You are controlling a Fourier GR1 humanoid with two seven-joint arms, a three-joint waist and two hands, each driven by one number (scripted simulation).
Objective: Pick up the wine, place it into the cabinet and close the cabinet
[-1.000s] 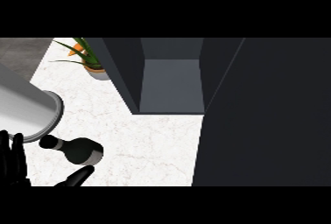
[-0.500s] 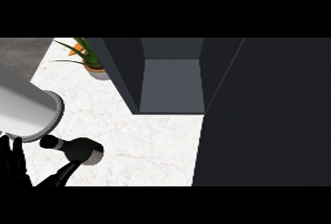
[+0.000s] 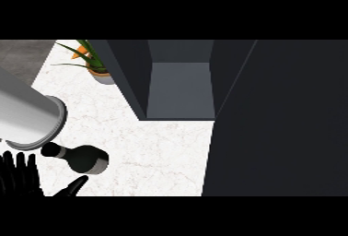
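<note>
Though open, dark cabinet (image 3: 180,87) on white marbled counter (image 3: 156,156), wine (image 3: 85,159) nearby.

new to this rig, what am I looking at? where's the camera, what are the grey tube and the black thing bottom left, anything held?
There is one camera. It sits at the robot's head and looks steeply down at a white marble counter.

The grey tube at the left is an object standing on the counter. The black shape below it is the robot's left hand, with its fingers straight and its thumb spread. The right hand is out of view.

On the counter stand a dark wine bottle, right beside that hand, and a potted plant at the back. The tall dark box is the cabinet, which is open. The big dark panel at the right looks like its door.

Nothing is held. The hand is open next to the bottle, not curled round it.
</note>
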